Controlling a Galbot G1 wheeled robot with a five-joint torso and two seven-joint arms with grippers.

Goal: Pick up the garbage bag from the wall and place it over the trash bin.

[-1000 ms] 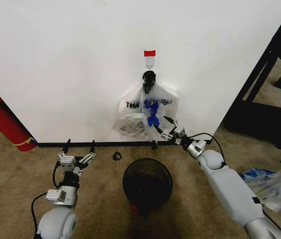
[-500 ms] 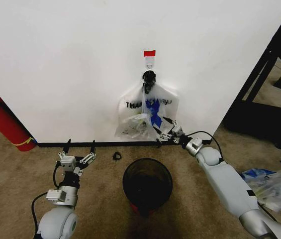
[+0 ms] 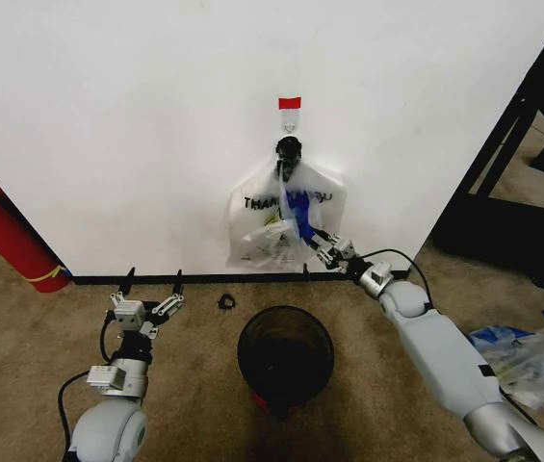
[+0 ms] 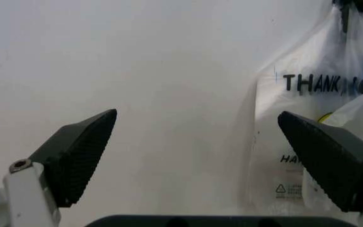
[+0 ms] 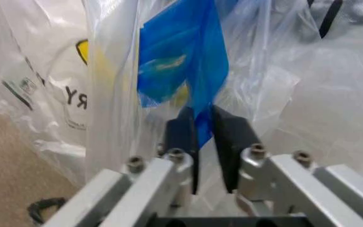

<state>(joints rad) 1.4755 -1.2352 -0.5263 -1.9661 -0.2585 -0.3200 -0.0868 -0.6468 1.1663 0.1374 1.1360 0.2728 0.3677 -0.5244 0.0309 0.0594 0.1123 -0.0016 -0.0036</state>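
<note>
The right gripper (image 3: 318,241) pinches the bag's (image 3: 272,217) lower edge; the bag hangs from the wall (image 3: 108,115) hook at its 11 o'clock. The bin (image 3: 285,358) sits at 7. The left gripper (image 3: 148,300) idles open.

the right arm is extended forward and up from the lower right, its grey forearm angled toward the centre. the right gripper (image 3: 318,238) is held at the lower edge of the garbage bag (image 3: 281,217), its dark fingers (image 5: 183,135) pinched nearly together on a blue fold of plastic. the left arm is parked low at the left, wrist upright, and the left gripper (image 3: 151,283) is pointed forward with its fingers (image 4: 77,153) spread wide.
</note>
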